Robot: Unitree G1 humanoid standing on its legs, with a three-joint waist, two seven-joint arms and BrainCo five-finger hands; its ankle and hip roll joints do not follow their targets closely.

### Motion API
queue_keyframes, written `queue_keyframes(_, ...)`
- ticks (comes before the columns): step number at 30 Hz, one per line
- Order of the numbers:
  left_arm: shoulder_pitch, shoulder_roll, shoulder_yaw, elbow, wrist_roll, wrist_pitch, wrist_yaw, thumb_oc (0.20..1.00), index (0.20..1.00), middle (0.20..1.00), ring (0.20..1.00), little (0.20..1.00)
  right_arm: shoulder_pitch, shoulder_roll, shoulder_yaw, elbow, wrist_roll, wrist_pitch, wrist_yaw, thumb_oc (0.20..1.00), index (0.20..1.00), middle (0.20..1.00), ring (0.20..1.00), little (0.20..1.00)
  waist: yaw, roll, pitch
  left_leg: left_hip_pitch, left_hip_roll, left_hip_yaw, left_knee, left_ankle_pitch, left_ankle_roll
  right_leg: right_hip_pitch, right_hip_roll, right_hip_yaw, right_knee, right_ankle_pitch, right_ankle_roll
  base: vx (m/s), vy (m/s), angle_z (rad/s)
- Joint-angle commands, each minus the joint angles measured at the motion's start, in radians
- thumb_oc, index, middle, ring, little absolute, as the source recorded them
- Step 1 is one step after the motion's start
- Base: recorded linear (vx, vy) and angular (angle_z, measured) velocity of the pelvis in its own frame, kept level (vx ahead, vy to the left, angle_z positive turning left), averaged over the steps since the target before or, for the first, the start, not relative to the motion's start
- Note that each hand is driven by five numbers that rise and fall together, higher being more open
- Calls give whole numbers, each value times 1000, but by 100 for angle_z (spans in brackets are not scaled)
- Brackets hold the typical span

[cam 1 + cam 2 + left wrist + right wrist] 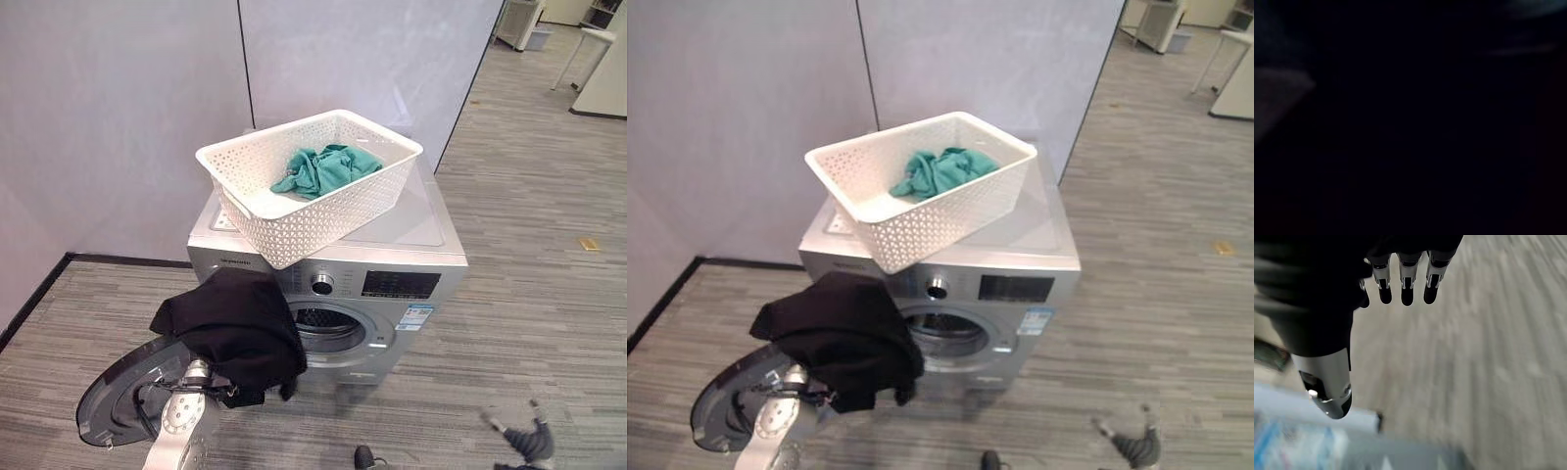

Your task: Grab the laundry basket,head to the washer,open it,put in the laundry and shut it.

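A white perforated laundry basket (pixel 328 217) stands on top of the silver washer (pixel 431 240), with a teal cloth (pixel 323 168) lying inside it. The washer's round door (pixel 122 394) hangs open to the left, and the drum opening (pixel 331 329) shows dark. A black garment (pixel 240 328) hangs in front of the opening, draped over the end of my left arm (pixel 184 416) and hiding the hand. The left wrist view is dark with cloth. My right hand (pixel 529 443) hangs low at the right over the floor, open, its fingers (pixel 1406 284) straight and holding nothing.
Grey partition walls (pixel 127 108) stand right behind and to the left of the washer. Striped grey floor (pixel 549 323) stretches to the right, with a small yellow mark (pixel 588 244) on it. White furniture (pixel 598 59) stands far back on the right.
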Motion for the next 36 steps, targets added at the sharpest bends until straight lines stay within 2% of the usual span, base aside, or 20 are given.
queue_keyframes(1, -82, 3, 5, -34, -38, -76, -36, 200, 200, 200, 200, 200, -89, -8, -69, -25, 40, -21, 10, 1000, 1000, 1000, 1000, 1000, 2, -1, 76, 26, -55, 6, 88, -168, 70, 29, -76, -82, 38, -96, 30, -92, 29, 5)
queue_keyframes(4, -97, -11, -15, 3, -76, -82, -38, 200, 200, 200, 200, 200, -135, 1, -44, 36, 81, -22, 11, 1000, 1000, 1000, 1000, 1000, 6, 6, 93, -32, -70, -4, 104, -161, 70, -6, -90, -86, 24, -78, 33, -94, 18, 5)
queue_keyframes(9, -157, -39, -79, 95, -161, -91, -59, 200, 200, 200, 200, 200, -225, 16, -4, 137, 165, -27, -15, 1000, 1000, 1000, 1000, 1000, 14, -6, 138, -174, -78, -18, 159, -146, 65, -106, -106, -87, 28, -52, 33, -129, -21, 10)
queue_keyframes(15, -246, -92, -148, 204, -257, -104, -45, 200, 200, 200, 200, 200, -329, 24, 71, 159, 191, -25, -62, 1000, 1000, 1000, 1000, 1000, 10, -19, 199, -360, -82, -29, 244, -139, 61, -240, -114, -75, 40, -23, 26, -146, -28, 15)
queue_keyframes(19, -318, -110, -164, 244, -261, -115, -22, 200, 200, 200, 200, 200, -385, 39, 110, 161, 209, -29, -78, 1000, 1000, 1000, 1000, 1000, 10, -30, 220, -449, -81, -31, 279, -142, 60, -316, -113, -67, 49, -16, 23, -96, -31, 2)
queue_keyframes(20, -352, -119, -171, 256, -262, -122, -12, 200, 200, 200, 200, 200, -410, 45, 125, 165, 214, -31, -87, 1000, 1000, 1000, 1000, 1000, 15, -29, 231, -477, -73, -43, 299, -168, 51, -333, -104, -63, 54, -30, 28, -20, -35, 0)
queue_keyframes(24, -423, -133, -190, 277, -250, -131, 13, 200, 200, 200, 200, 200, -464, 57, 146, 165, 244, -45, -109, 1000, 1000, 1000, 1000, 1000, 12, -38, 246, -570, -55, -59, 349, -178, 46, -411, -100, -59, 80, -35, 23, -81, -66, 8)
queue_keyframes(31, -589, -191, -190, 395, -237, -152, 94, 200, 200, 200, 200, 200, -545, 83, 179, 69, 288, -85, -146, 1000, 1000, 1000, 1000, 1000, -8, -57, 248, -734, -27, -86, 412, -198, 58, -596, -72, -27, 146, -50, 6, -48, -48, 7)
queue_keyframes(36, -705, -222, -178, 436, -253, -182, 136, 200, 200, 200, 200, 200, -593, 91, 180, 57, 315, -116, -181, 1000, 1000, 1000, 1000, 1000, -26, -56, 248, -828, -10, -112, 446, -205, 61, -710, -61, -13, 206, -73, -4, -12, -60, -4)
